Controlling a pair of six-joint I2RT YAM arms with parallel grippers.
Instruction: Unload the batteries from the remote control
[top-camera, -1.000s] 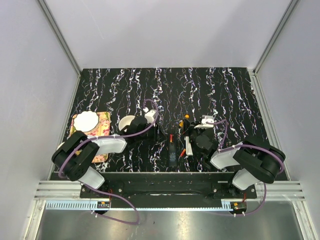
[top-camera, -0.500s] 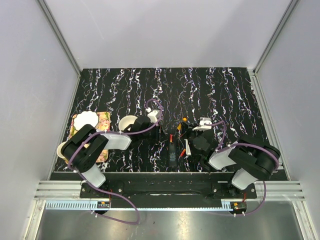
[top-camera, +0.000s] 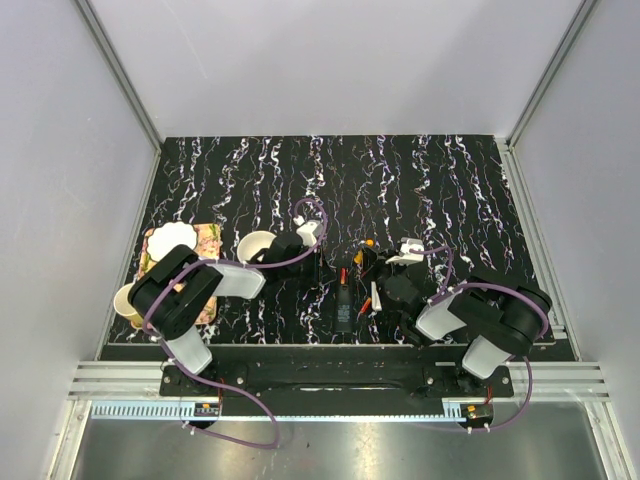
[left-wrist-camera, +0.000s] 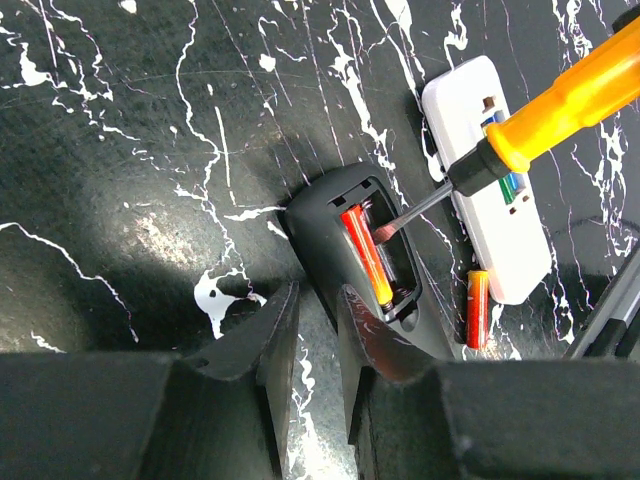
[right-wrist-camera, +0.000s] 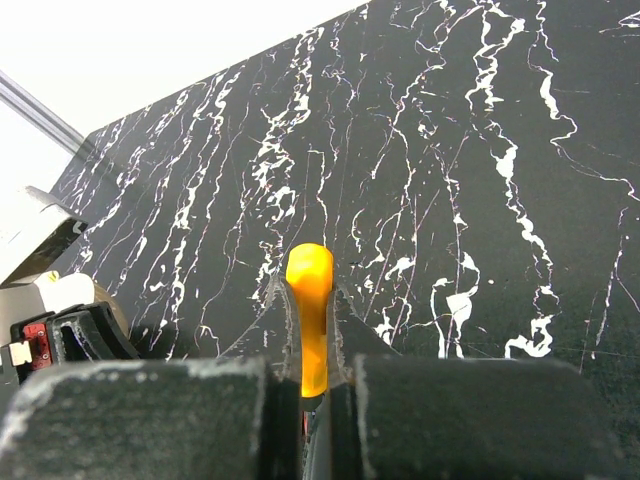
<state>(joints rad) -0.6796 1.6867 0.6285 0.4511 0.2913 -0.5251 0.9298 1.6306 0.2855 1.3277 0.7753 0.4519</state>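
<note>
A dark handset lies with its battery bay open, a red-and-yellow battery inside. It shows small in the top view. Beside it lies the white remote, green and blue bits in its slot, partly hidden. A loose red-orange battery lies between them. My right gripper is shut on an orange screwdriver; its tip is in the dark bay. My left gripper hangs just left of the dark handset's far end, jaws a narrow gap apart, nothing between them.
A white cup stands left of my left gripper. A white plate on a patterned cloth and another cup sit at the left edge. Grey walls close in the table on three sides.
My left arm has shifted slightly right, its gripper still just left of the dark handset. My right gripper has shifted slightly left with the screwdriver.
</note>
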